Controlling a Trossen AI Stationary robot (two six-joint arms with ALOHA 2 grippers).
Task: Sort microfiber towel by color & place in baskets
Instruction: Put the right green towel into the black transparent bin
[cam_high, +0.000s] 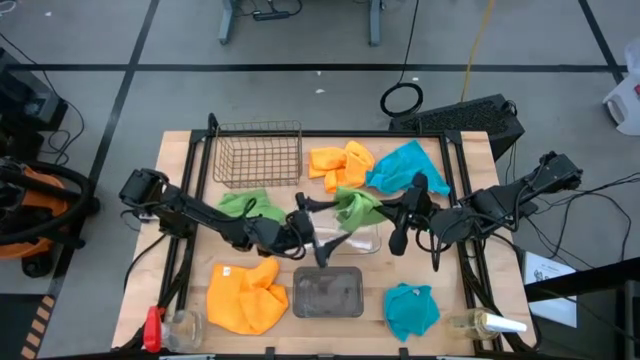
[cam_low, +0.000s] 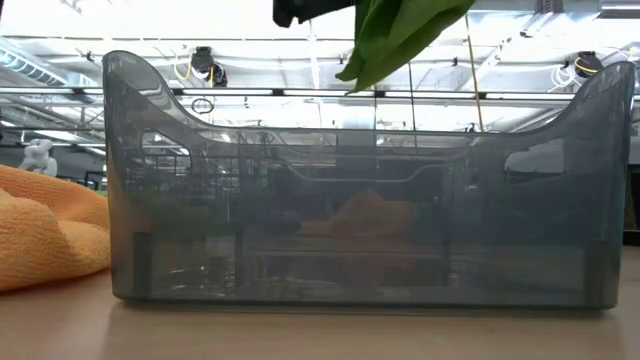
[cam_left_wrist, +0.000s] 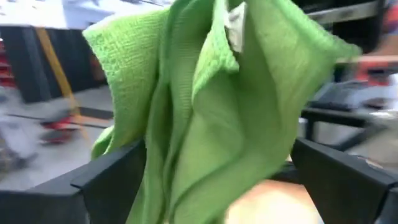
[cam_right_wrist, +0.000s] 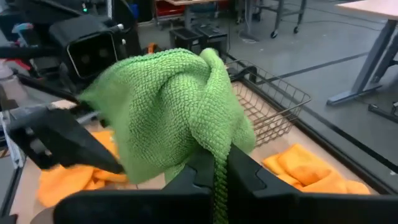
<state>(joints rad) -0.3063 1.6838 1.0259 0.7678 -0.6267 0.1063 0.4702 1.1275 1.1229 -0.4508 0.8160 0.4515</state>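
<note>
Hanging above the clear tray (cam_high: 362, 240) at the middle of the bench (cam_high: 180, 170), a green towel (cam_high: 358, 206) is pinched in the clenched right tool (cam_high: 376, 212). The left tool (cam_high: 308, 222) sits just beside it with its fingers spread wide, released. A second green towel (cam_high: 242, 205) lies by the wire basket (cam_high: 258, 154).
</note>
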